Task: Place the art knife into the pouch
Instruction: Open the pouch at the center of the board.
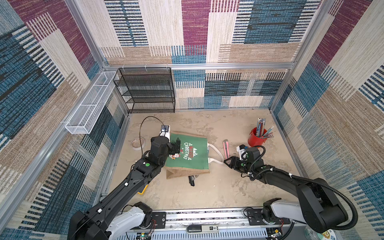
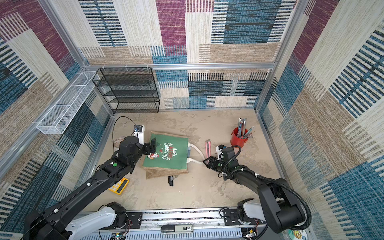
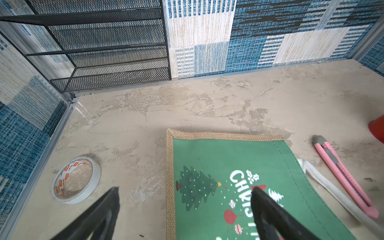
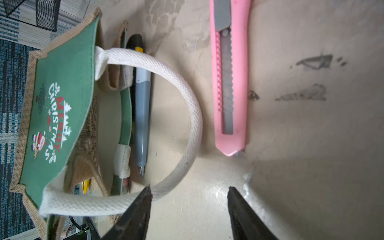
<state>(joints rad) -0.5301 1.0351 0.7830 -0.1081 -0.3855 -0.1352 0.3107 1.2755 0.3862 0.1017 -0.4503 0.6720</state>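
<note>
A white wire basket hangs on the left wall, and a black mesh rack stands in the far-left corner. On the stained table, a tape roll lies at the left. A yellow calculator lies nearer, half under the left arm.

The left gripper hovers over the left end of the pouch, jaws spread wide and holding nothing. One finger is above the green panel, the other above bare table toward the tape roll.

The pouch lies on its side at mid-table, "Merry Christmas" panel up and mouth facing right, its white handles looping out over the table. A small black object lies just beside its near edge. A grey pen-shaped tool lies along the mouth, inside the handle loop; whether it rests in the pouch or on the table cannot be told.

The knife, pink with a grey slider, lies on the table just right of the handles, outside the pouch and untouched. The right gripper sits low at the knife's near end. Its jaws are parted with only bare table between them, one finger at the handle loop.

Far right, a red cup holds pencils.
</note>
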